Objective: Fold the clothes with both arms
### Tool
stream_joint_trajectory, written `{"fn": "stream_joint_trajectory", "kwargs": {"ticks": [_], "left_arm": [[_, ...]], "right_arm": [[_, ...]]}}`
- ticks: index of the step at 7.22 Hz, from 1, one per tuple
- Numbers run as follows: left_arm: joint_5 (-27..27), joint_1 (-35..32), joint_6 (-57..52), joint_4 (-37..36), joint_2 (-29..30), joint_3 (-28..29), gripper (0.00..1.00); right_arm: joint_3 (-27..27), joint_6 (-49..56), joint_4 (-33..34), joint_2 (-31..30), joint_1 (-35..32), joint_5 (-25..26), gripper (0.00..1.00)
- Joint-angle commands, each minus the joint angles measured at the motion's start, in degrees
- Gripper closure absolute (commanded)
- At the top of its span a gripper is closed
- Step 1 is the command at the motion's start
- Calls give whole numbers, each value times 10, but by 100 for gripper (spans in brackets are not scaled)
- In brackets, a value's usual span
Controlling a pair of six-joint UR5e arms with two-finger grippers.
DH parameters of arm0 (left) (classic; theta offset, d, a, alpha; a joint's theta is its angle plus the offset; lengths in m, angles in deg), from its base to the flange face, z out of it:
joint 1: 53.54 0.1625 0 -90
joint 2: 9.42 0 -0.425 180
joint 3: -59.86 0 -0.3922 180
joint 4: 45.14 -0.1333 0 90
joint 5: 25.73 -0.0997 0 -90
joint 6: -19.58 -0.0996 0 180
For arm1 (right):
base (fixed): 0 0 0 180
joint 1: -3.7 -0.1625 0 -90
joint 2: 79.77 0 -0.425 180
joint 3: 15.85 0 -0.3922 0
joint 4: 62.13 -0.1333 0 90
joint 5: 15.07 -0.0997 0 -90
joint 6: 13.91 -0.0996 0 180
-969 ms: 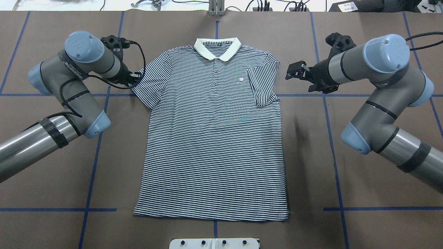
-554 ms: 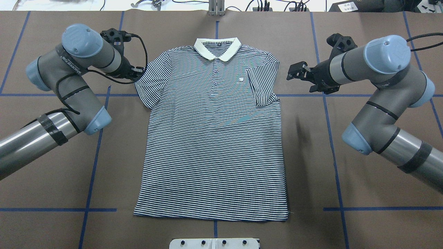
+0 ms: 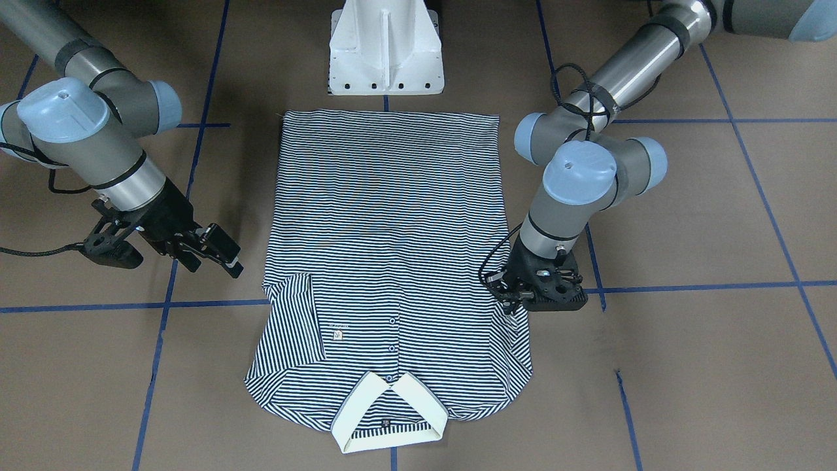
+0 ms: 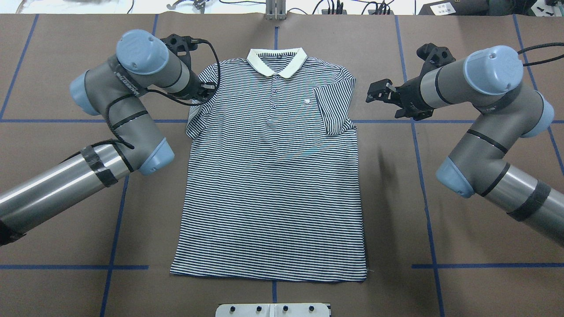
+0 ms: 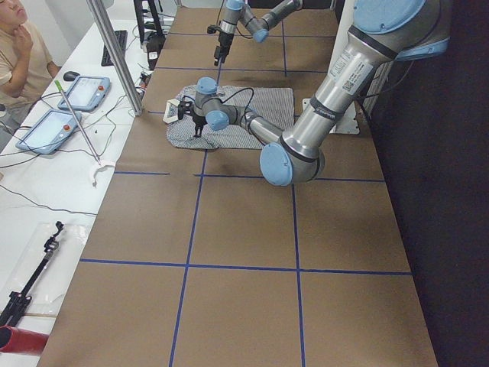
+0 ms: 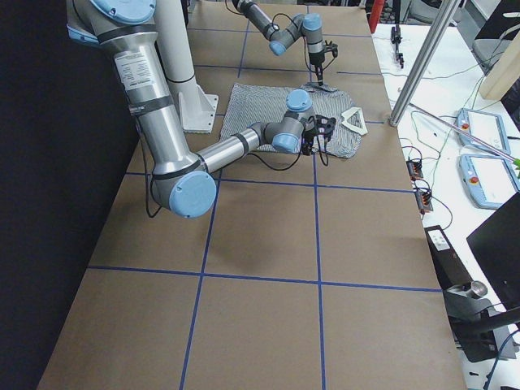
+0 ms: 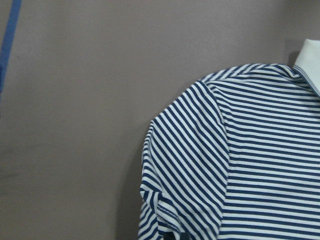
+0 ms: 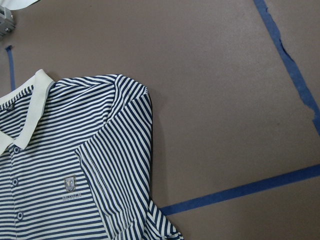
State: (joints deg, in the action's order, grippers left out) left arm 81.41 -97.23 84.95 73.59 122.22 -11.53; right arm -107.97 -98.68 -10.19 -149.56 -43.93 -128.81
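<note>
The striped polo shirt lies flat, face up, with its cream collar at the far side. Its right sleeve is folded in over the chest beside the logo, as the right wrist view also shows. My left gripper is shut on the left sleeve, which is bunched and pulled in toward the body; the left wrist view shows that sleeve puckered at its lower edge. My right gripper is open and empty, off the shirt to its right, and also shows in the front view.
The white pedestal base stands at the shirt's hem. Blue tape lines cross the brown table. Cables and a metal post sit along the far edge. An operator sits beyond that edge.
My left gripper has moved right, toward the collar, dragging the left sleeve inward off the table. The right arm has barely moved.
</note>
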Motion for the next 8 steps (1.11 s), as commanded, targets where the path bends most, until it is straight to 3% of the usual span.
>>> {"fn": "stream_joint_trajectory", "kwargs": {"ticks": [1,2,3,4,7,8], "left_arm": [[-18,6,25,11,62,80,100],[-23,6,26,24,61,83,100],[-23,7,27,27,58,78,35],[-22,10,40,29,53,54,20],[-18,49,90,34,-64,-150,16],[-17,62,100,33,-106,-214,16]], "right_arm": [[0,0,0,-2,0,0,0],[2,0,0,-2,0,1,0],[2,0,0,-2,1,1,0],[2,0,0,-1,1,2,0],[-10,-11,0,-1,6,3,0],[-57,-99,3,-18,44,26,0]]}}
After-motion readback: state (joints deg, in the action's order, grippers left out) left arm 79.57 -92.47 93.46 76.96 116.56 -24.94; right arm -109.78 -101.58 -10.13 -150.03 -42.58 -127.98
